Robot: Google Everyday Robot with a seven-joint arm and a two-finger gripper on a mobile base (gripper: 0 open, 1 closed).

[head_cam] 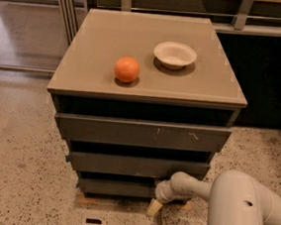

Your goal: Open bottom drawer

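Speckled terrazzo floor (pixel 15 172), tan-topped cabinet (pixel 103 36), dark panel (pixel 270 82) right, metal frame (pixel 66 8) behind, pincer (pixel 154 207) at cabinet's foot

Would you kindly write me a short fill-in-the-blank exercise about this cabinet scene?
1. On the cabinet, left of the white bowl, lies an ___.
2. The cabinet has ___ drawers.
3. The gripper hangs in front of the bottom drawer, just above the ___.
Missing words: orange; three; floor.
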